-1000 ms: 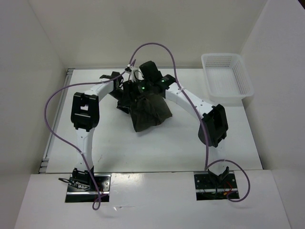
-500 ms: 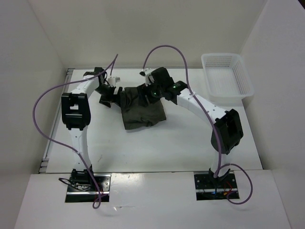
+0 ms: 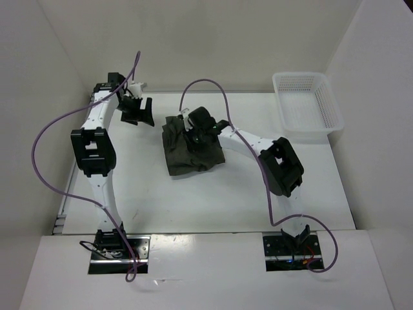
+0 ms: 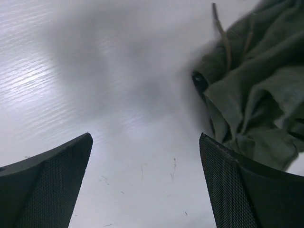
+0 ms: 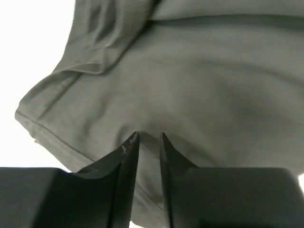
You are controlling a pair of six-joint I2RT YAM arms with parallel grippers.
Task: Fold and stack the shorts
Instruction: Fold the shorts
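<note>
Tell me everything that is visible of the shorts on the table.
The shorts are dark olive-green soft cloth, lying in a wrinkled, roughly square heap on the white table, a thin cord showing at one edge. The right gripper rests on them, jaws nearly closed; whether it pinches cloth is unclear.

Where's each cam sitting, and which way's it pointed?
Top: above and behind, looking down on table, shorts, basket; left arm and right arm show.
Left wrist: on left gripper, facing table, shorts at right; open fingers show.
Right wrist: on right gripper, close over shorts; fingers nearly together.
All three share the shorts.
</note>
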